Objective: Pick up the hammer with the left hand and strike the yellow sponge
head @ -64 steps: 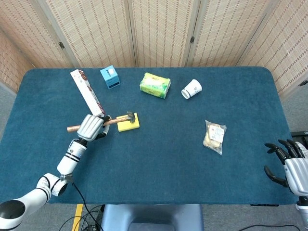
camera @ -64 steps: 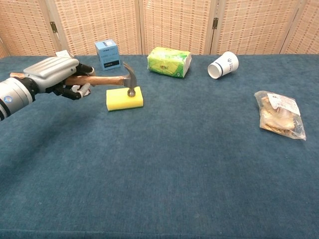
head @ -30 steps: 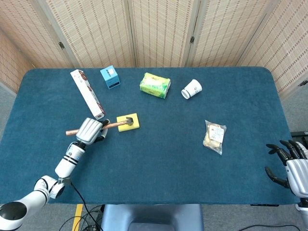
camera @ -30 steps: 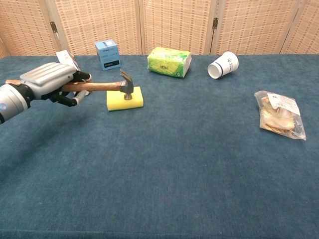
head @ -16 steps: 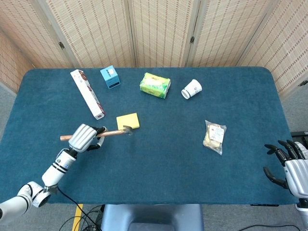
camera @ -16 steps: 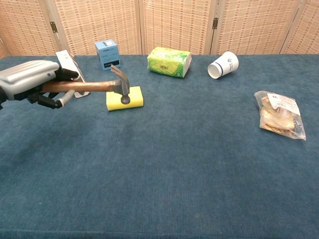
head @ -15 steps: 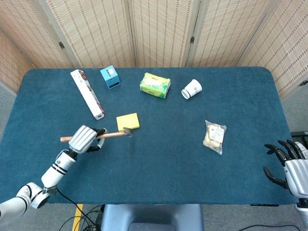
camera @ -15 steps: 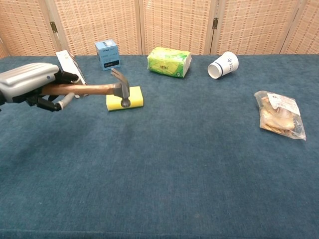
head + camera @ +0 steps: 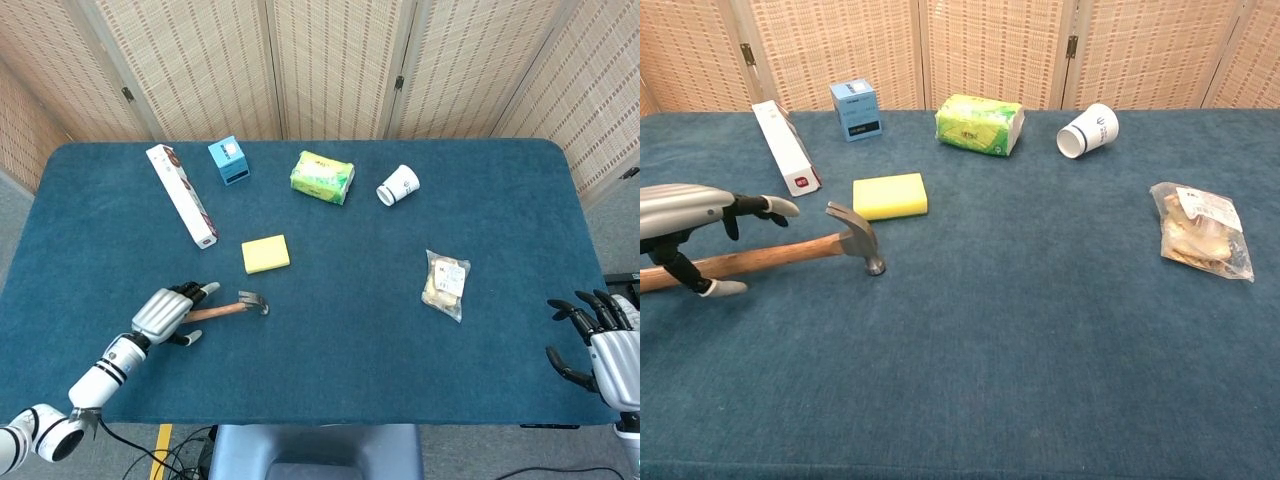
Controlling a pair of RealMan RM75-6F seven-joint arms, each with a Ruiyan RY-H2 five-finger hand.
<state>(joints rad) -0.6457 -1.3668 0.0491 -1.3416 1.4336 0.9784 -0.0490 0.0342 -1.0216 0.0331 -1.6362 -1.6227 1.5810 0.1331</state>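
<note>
The left hand (image 9: pixel 690 225), fingers spread, rests over the hammer (image 9: pixel 790 251) lying near the yellow sponge (image 9: pixel 890 195); striking apparently complete, release underway.

Your left hand (image 9: pixel 685 215) sits near the table's (image 9: pixel 330 330) front-left corner, with the hammer (image 9: pixel 790 252) lying under its spread fingers, head pointing toward the sponge (image 9: pixel 890 195). Bare cloth separates hammer head and sponge, so you have a free lane there. Behind the sponge, the long box (image 9: pixel 181 195) angles toward the back-left corner, with the blue box (image 9: pixel 229 160) and green pack (image 9: pixel 322 177) to its right along the back edge. The cup (image 9: pixel 398 184) and snack bag (image 9: pixel 446 284) stand well apart to the right. Your right hand (image 9: pixel 603 345) hangs off the front-right corner.
</note>
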